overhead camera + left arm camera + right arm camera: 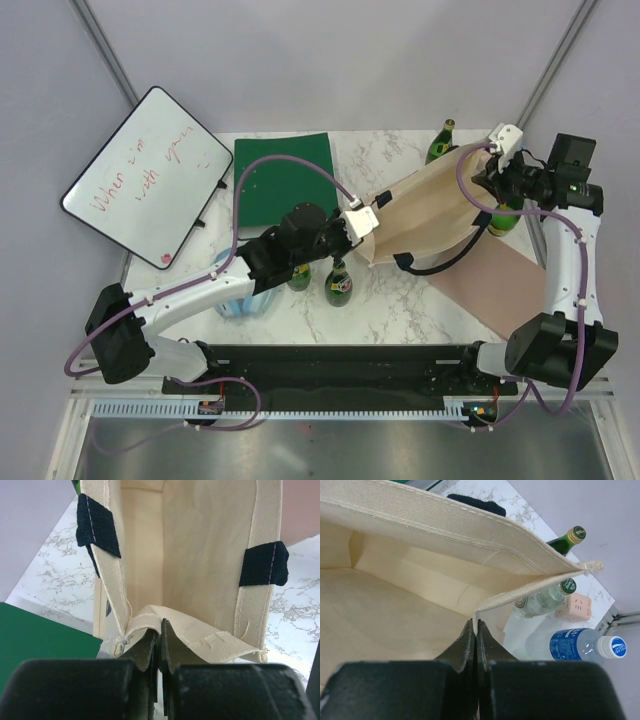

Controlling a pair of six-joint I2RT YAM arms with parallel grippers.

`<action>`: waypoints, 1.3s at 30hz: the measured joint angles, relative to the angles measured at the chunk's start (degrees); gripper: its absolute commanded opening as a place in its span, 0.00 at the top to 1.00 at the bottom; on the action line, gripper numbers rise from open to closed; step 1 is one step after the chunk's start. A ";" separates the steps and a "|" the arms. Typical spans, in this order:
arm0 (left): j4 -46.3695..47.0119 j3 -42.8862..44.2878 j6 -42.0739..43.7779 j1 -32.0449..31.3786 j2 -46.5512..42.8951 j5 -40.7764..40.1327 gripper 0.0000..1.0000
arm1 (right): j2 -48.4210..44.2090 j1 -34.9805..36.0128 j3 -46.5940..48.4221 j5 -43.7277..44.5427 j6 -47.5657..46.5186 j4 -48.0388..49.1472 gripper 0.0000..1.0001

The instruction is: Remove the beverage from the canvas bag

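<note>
The beige canvas bag hangs stretched by its rim between my two grippers, above the marble table. My left gripper is shut on the rim at the bag's mouth. My right gripper is shut on the rim at the mouth's other side. Both wrist views look into the bag, and the inside that shows holds no beverage. Its black strap handles show, one hanging below it. The print panel does not show.
Green bottles stand at the back, by my right gripper, and under my left arm. A blue-label water bottle and a peach socket cube lie nearby. There is also a whiteboard, green mat and pink mat.
</note>
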 measured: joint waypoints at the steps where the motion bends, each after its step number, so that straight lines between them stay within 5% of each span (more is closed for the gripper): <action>1: 0.20 -0.02 -0.24 0.00 0.00 0.02 0.98 | 0.00 0.00 0.42 0.04 0.28 -0.04 0.99; 12: 2.23 -0.04 -15.17 0.68 0.11 1.70 0.98 | 3.96 0.28 7.48 2.51 9.03 -1.40 0.89; 16: 2.82 -0.02 -22.32 1.55 0.79 3.39 0.97 | 9.31 1.95 12.22 5.42 10.80 -4.09 0.78; 18: 2.80 0.00 -25.35 2.16 1.49 3.54 0.87 | 11.47 3.06 13.92 6.99 11.45 -5.07 0.68; 19: 2.73 0.02 -26.67 2.45 1.92 3.39 0.68 | 12.31 3.74 14.62 7.80 11.82 -5.42 0.62; 22: 2.21 1.09 -30.14 3.76 3.52 3.28 0.37 | 14.34 5.77 16.85 9.88 13.07 -6.29 0.40; 28: -1.99 6.64 -37.07 8.20 5.29 3.52 0.14 | 15.67 7.61 21.94 13.42 17.68 -6.54 0.02; 31: -4.46 9.18 -38.42 9.77 4.57 3.13 0.01 | 15.65 7.54 24.70 15.39 21.29 -6.05 0.02; 39: -12.66 13.40 -37.70 11.06 -2.84 -3.63 0.00 | 11.74 6.08 23.52 24.70 36.70 0.68 0.02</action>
